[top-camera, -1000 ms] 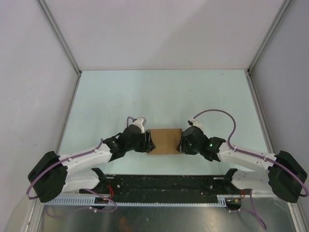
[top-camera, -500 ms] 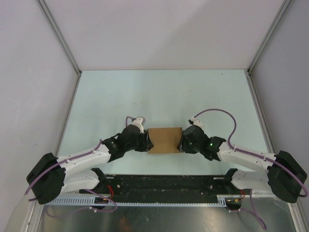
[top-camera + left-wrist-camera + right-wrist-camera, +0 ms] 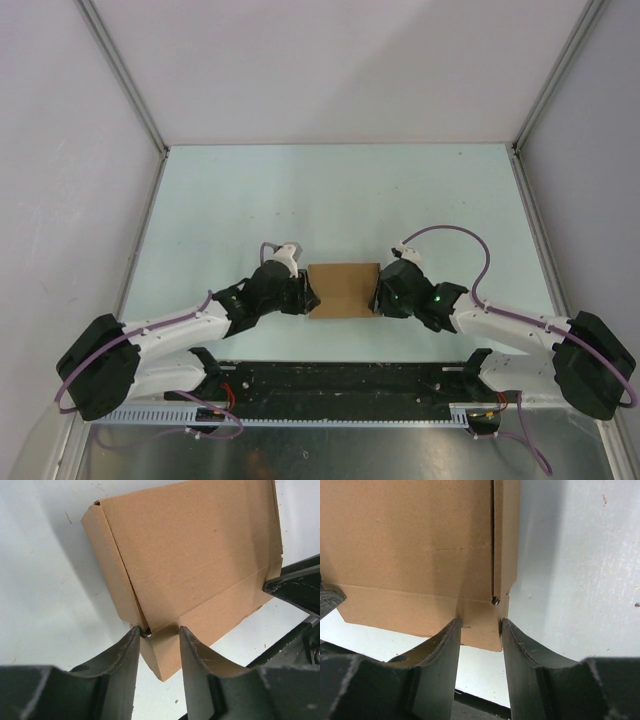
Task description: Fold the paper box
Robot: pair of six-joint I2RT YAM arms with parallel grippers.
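Note:
The paper box [image 3: 342, 290] is a plain brown, partly folded carton lying flat between the two arms near the table's front edge. My left gripper [image 3: 308, 297] is at its left end. In the left wrist view the gripper [image 3: 159, 630] is part open around the box's [image 3: 200, 555] near corner, both fingers touching the folded side wall. My right gripper [image 3: 376, 297] is at the box's right end. In the right wrist view the gripper [image 3: 481, 622] is part open around the near corner flap of the box [image 3: 410, 545]. The underside of the box is hidden.
The pale green table [image 3: 340, 190] is enclosed by grey walls at the left, right and back. A black base rail [image 3: 340, 380] runs along the near edge behind the arms. The right gripper's finger [image 3: 295, 587] shows at the edge of the left wrist view.
My left gripper's jaws have closed in onto the box's left corner. The right gripper and the box have hardly moved.

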